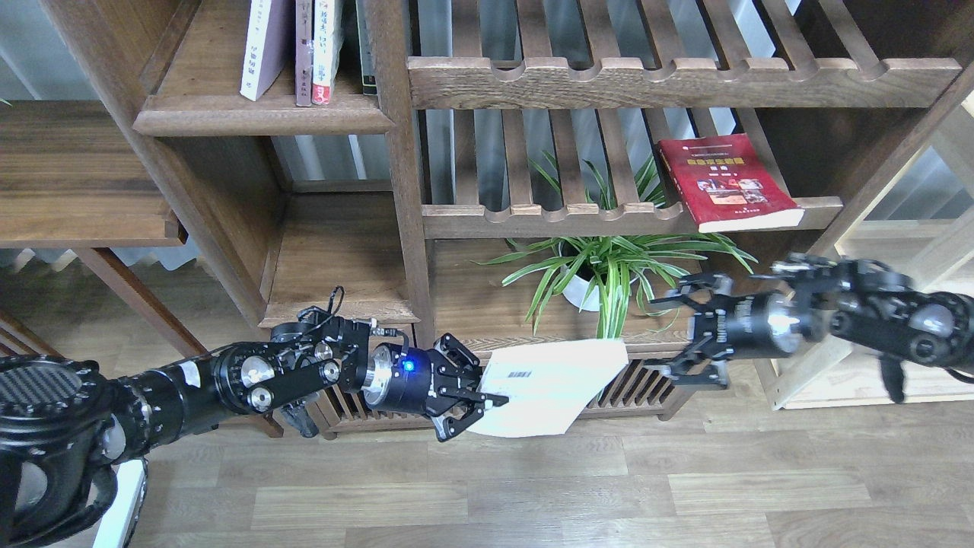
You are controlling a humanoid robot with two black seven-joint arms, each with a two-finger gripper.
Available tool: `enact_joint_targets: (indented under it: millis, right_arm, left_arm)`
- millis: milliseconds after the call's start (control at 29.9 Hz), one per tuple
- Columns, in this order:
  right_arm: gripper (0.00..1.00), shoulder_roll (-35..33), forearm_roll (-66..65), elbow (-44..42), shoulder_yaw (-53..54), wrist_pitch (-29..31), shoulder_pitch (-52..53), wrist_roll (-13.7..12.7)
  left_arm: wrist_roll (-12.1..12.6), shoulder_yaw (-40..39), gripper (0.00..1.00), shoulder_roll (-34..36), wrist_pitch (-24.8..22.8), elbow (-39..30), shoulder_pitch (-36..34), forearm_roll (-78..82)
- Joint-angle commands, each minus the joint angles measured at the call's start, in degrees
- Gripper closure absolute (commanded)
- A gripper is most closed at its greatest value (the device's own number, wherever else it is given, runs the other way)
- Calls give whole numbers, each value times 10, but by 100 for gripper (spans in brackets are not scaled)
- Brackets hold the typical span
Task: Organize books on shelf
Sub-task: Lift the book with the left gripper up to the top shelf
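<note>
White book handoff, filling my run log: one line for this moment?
left gripper: shut on white book | right gripper: open, apart from book | red book: on slatted rack
</note>
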Motion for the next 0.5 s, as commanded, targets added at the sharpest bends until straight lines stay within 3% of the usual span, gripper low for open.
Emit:
enact_joint_targets:
  millis: [0, 268, 468]
  right_arm:
    - [0, -19, 15, -32, 36, -2, -48, 0]
    - [0, -28, 56, -79, 76, -9, -117, 0]
    - [0, -27, 68, -104, 70, -57, -145, 0]
  left_arm:
    - [3, -23, 100, 32, 0, -3, 0, -16]
    - [3, -38, 100, 127, 0, -56, -8, -65]
    - [15, -85, 100, 242, 0, -167, -7, -74]
